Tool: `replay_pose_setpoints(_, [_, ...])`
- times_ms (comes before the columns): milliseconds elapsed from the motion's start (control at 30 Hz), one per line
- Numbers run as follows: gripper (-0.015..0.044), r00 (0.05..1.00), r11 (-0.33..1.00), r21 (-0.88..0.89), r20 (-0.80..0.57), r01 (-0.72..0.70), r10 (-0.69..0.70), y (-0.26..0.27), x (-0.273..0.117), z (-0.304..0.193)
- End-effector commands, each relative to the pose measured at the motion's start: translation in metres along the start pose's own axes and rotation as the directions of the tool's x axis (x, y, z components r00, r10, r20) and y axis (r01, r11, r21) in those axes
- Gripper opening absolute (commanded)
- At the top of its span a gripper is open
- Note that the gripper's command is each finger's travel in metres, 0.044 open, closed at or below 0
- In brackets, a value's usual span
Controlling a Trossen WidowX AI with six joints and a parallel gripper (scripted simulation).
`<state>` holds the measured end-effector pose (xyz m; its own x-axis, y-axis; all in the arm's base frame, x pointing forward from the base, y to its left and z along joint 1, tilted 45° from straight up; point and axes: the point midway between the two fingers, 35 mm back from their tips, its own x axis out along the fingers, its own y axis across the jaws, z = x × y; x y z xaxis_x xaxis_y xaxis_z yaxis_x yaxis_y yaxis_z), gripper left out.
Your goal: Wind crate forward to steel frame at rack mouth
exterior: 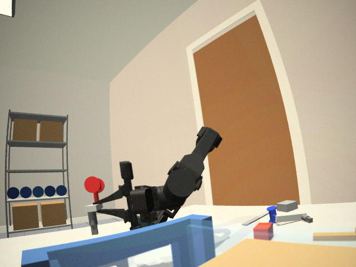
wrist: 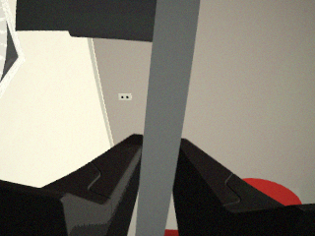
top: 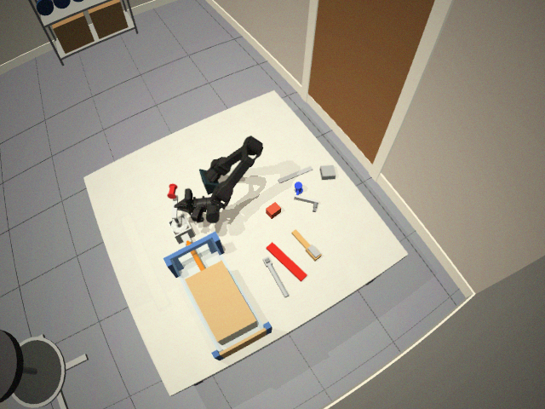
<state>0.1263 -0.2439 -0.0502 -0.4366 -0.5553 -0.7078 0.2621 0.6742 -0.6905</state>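
The winch handle has a red knob (top: 172, 191) (exterior: 92, 184) and a grey crank bar (wrist: 166, 98). My gripper (top: 177, 205) (exterior: 98, 207) (wrist: 157, 147) is shut on that bar, with the knob up and the grey key shank (exterior: 93, 224) hanging nearly upright. The shank is over or close to the winch (top: 179, 227); whether its tip is in the round hole is not visible. The tan crate (top: 222, 301) (exterior: 258, 254) sits flat in the clear-panelled cubby. An orange strap (top: 197, 259) runs from it towards the winch. A gap separates its front from the blue frame (top: 193, 247) (exterior: 120, 234).
Beside the cubby lie a red bar (top: 286, 262), a grey wrench-like tool (top: 276, 277) and a wood-handled tool (top: 301, 239). A red block (top: 273, 210) (exterior: 263, 231), a blue piece (top: 298, 187) (exterior: 272, 213) and a grey block (top: 327, 172) (exterior: 286, 205) stand farther off.
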Motion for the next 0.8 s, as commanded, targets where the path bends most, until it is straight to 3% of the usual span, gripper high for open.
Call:
replay_pose_setpoints(0, [0.0, 1.0, 0.999, -0.027, 0.009, 0.023, -0.023, -0.001, 0.001, -0.001])
replay_pose_setpoints(133, [0.0, 0.999, 0.994, -0.092, 0.015, 0.052, -0.051, 0.0, 0.006, -0.002])
replay_pose_setpoints(767, [0.0, 0.999, 0.994, -0.093, 0.014, 0.051, -0.05, 0.022, 0.007, -0.005])
